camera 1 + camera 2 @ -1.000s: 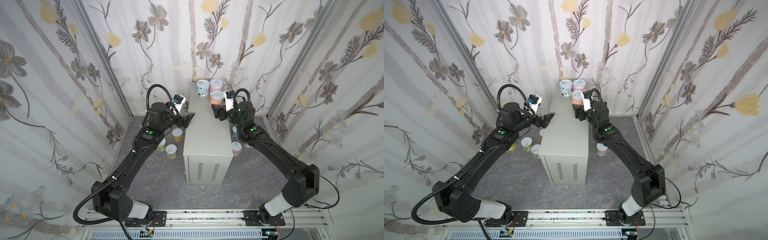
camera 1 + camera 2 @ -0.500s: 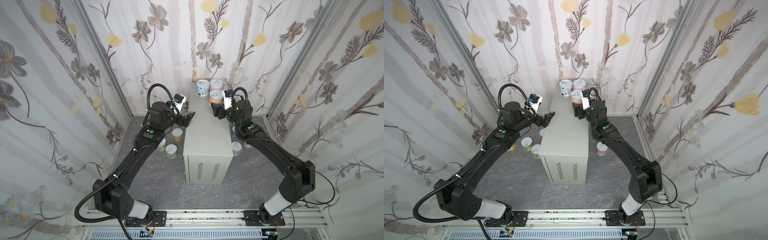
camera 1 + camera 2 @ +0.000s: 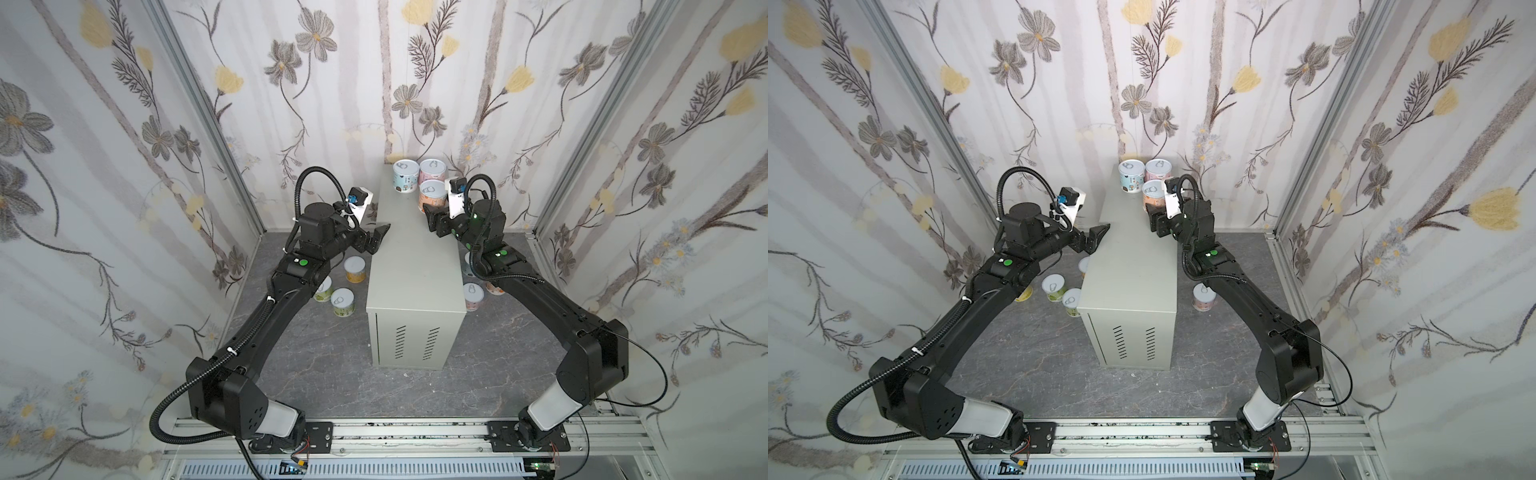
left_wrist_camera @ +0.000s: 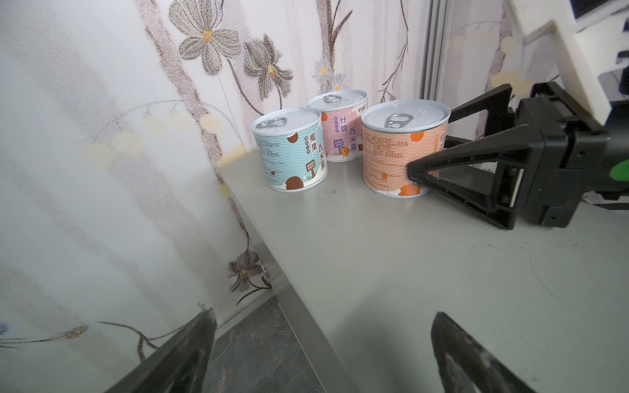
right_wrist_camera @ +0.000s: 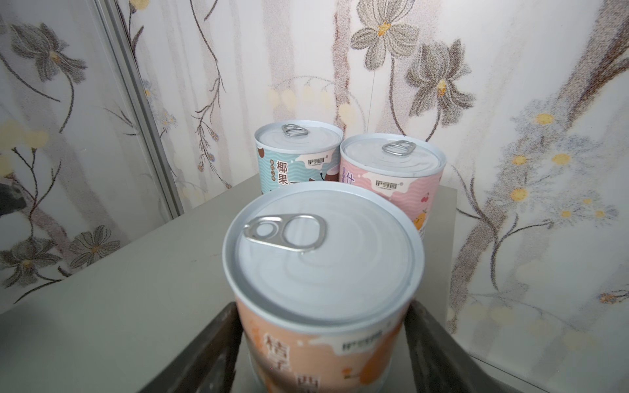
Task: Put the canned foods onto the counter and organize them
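— Where was your right side at that moment?
— My right pincer [image 3: 430,216] sat over the table [image 3: 415,270] at its 12 o'clock end, one finger on either side of the orange-labelled can [image 3: 432,195]. In the right wrist view the fingers [image 5: 211,350] lay right against the label. Whether they were squeezing it, I could not tell. The can stood upright on the table top.
— And its neighbours?
— The pale blue can [image 3: 405,176] stood at 10 o'clock from it and the pink can [image 3: 432,170] at 12 o'clock. Both were upright and close together by the far edge.
— The left side?
— My left pincer [image 3: 376,239] hung at the table's 9 o'clock edge, jaws spread wide.
— The other tins?
— They were on the marbled floor [image 3: 332,365]. A yellow-labelled can [image 3: 355,269], a green-labelled can [image 3: 343,302] and a second green can [image 3: 326,291] stood at 9 o'clock of the table. A pinkish can [image 3: 473,296] stood at 3 o'clock, just beside another can [image 3: 494,288] partly hidden by my right arm [image 3: 540,299].
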